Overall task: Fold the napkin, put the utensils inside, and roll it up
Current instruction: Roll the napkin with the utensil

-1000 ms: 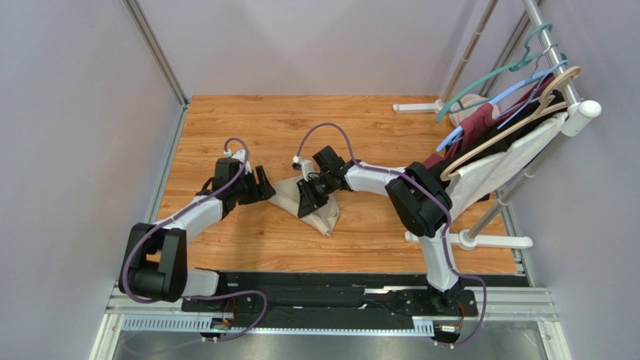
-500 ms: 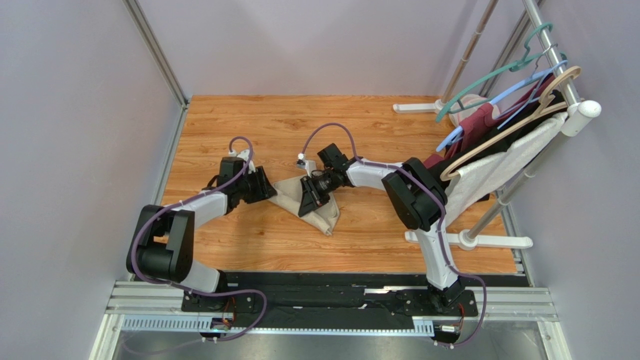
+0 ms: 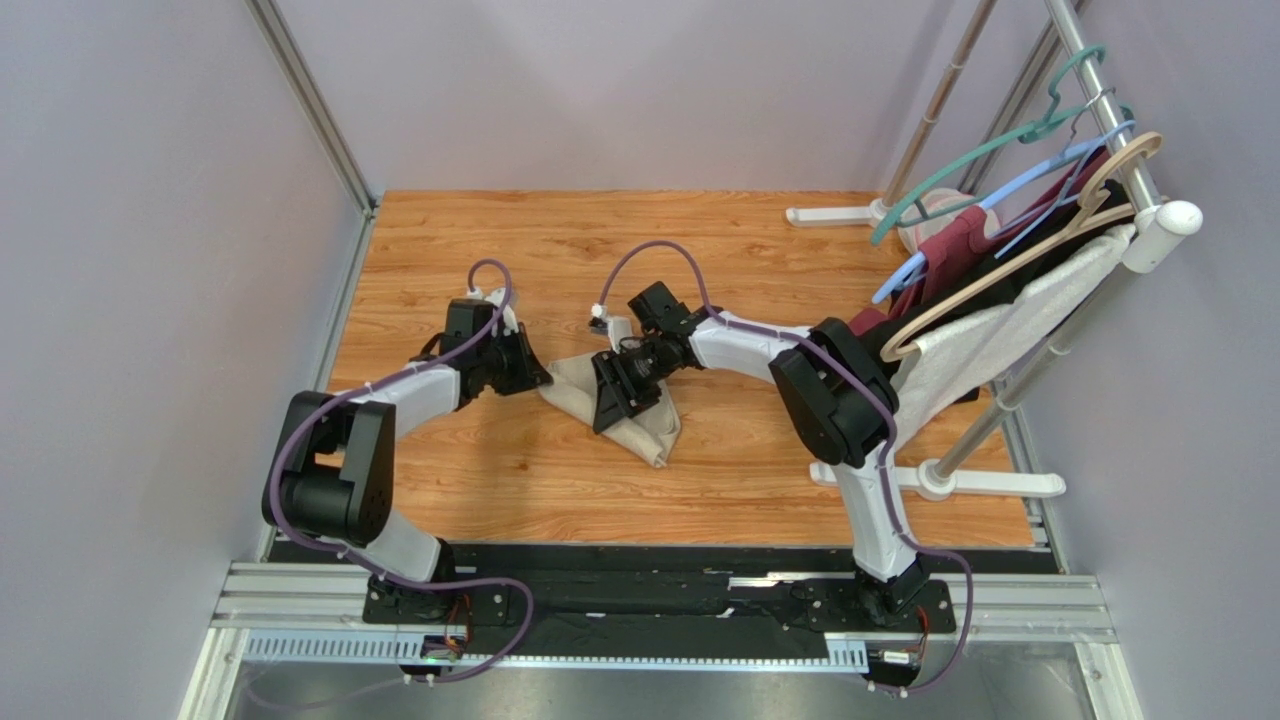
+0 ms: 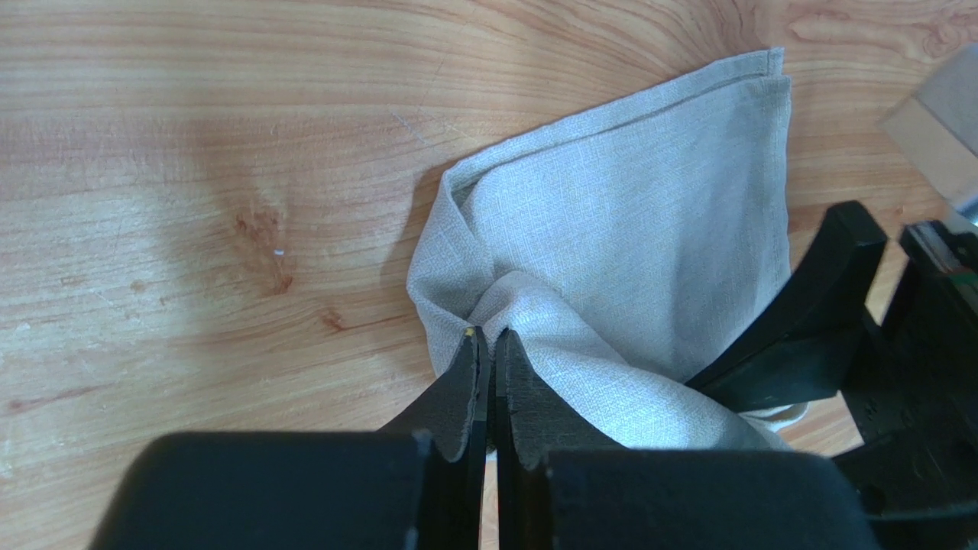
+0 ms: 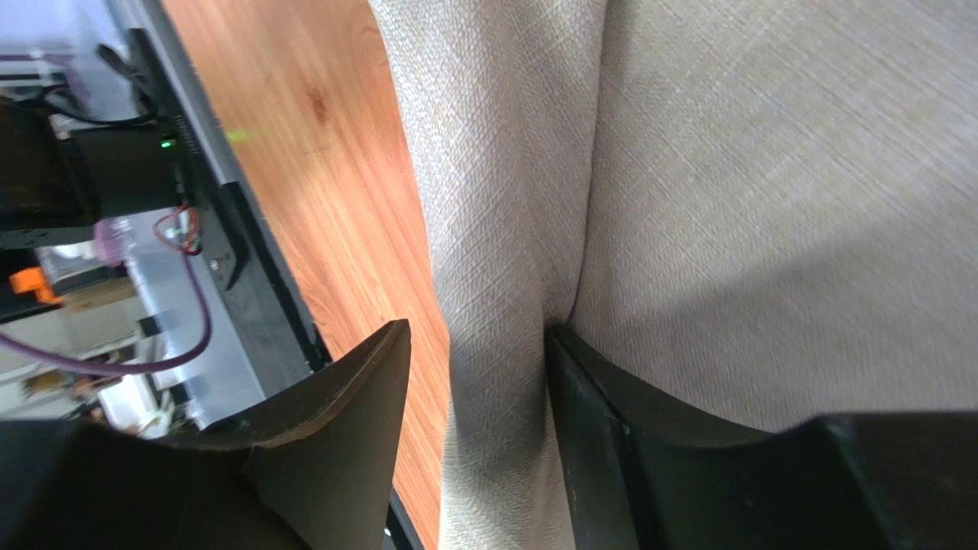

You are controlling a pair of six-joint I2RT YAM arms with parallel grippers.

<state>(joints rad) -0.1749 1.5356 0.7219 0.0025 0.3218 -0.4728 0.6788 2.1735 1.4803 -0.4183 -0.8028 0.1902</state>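
Left wrist view put the left gripper [image 4: 483, 344] nearest. Its black jaws were pressed together on a pinched ridge of the beige-tan woven cloth napkin [image 4: 643, 229], which rose in a small peak at the tips. Beyond the pinch the napkin lay doubled over on the light wooden table [image 4: 172, 172], its hemmed corner pointing away.

A second before, those jaws had stood wide just beside the napkin's left edge. They had since moved onto it and closed.

Right wrist view showed the reverse at the right gripper [image 5: 476, 367]. Its jaws were apart around a raised fold, one finger against the cloth and bare wood visible between the other finger and the fold. It had been holding much tighter a moment earlier.

From above, the napkin sat bunched in mid-table between the two grippers. Farther off to the right stood the metal clothes rack with coloured hangers [image 3: 1037, 180].

The hold seemed to be passing from right to left, probably so the left arm could draw an edge out. The napkin was not yet neatly folded. No dark-purple utensils showed in any view, so the task looked to be at an early stage.
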